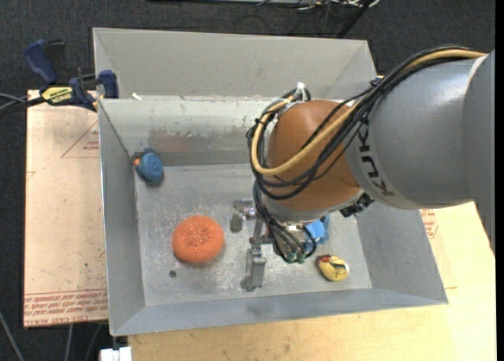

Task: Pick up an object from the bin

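Note:
My gripper hangs low over the middle of the bin floor. Its two grey fingers stand apart and open, with nothing between them. An orange round scrubby ball lies just to the gripper's left on the floor, apart from the fingers. A small blue thing peeks out from under the gripper body on the right. A little yellow object with a red spot rests near the front right of the bin.
A blue rounded toy with an orange tip lies against the left wall at the back. The arm's big orange cover and looped cables hang over the bin's centre and right, hiding the floor below.

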Available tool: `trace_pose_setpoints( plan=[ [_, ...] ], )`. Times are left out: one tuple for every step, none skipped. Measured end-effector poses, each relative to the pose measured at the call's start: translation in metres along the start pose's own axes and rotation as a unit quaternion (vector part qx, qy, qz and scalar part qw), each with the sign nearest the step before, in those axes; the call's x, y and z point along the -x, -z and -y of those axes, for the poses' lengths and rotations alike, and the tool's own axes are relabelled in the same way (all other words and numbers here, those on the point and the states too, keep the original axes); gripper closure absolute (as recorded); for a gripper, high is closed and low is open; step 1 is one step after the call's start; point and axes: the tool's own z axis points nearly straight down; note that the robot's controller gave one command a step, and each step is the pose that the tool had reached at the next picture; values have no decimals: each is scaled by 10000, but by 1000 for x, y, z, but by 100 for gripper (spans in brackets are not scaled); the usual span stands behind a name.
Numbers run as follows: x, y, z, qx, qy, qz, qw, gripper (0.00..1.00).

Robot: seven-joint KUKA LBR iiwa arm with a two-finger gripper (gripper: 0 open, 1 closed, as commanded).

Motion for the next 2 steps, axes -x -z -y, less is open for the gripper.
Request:
trace_pose_setpoints(
  plan=[
    [2, 4, 1, 6, -16, 38, 10000, 0],
    [17, -28, -27, 7, 118, 79, 9999, 0]
  ],
)
